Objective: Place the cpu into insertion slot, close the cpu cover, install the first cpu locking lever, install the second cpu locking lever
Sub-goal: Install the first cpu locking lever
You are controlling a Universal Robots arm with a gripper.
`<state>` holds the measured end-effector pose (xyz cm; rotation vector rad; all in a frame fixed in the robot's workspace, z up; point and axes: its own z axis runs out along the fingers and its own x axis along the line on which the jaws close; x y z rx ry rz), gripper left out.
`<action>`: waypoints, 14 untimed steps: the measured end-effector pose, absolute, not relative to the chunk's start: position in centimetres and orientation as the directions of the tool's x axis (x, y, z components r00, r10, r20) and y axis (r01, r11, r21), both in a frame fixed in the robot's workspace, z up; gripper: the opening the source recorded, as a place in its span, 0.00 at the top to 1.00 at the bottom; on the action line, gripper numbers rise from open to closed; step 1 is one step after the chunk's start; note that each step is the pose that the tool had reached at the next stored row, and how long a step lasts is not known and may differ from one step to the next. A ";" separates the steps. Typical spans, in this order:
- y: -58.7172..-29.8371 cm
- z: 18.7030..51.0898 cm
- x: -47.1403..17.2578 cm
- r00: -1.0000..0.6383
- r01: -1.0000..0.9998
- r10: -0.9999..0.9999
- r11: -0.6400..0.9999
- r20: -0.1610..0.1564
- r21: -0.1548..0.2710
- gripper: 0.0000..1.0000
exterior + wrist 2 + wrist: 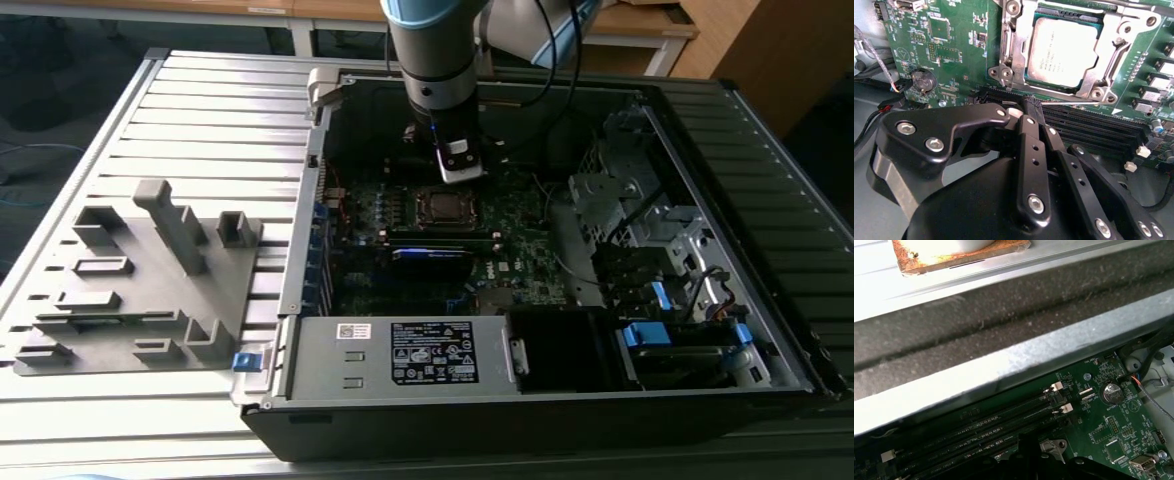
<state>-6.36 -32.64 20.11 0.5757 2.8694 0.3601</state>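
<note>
In the second wrist view we see the cpu (1064,50) lying flat in its socket on the green motherboard (954,55), with the silvery cpu cover (1013,47) framing it. The gripper (1030,107) sits just off the socket's edge, above the black memory slots (1094,127), its fingers (1028,150) drawn together and holding nothing. In the exterior view we see the gripper (458,172) inside the open computer case (534,400), just beside the cpu (441,206).

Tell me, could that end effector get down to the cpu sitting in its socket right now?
Probably yes. The end effector hangs inside the open computer case, near the cpu, which lies in its socket with the cpu cover framing it; nothing appears to block the way.
</note>
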 end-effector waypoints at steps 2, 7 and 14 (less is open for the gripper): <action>-32.6 20.1 -6.4 -0.906 0.353 0.400 0.895 -0.139 0.273 0.89; -32.6 20.1 -6.4 -0.906 0.353 0.401 0.893 -0.136 0.281 0.89; -32.6 20.1 -6.4 -0.901 0.363 0.411 0.888 -0.136 0.281 0.89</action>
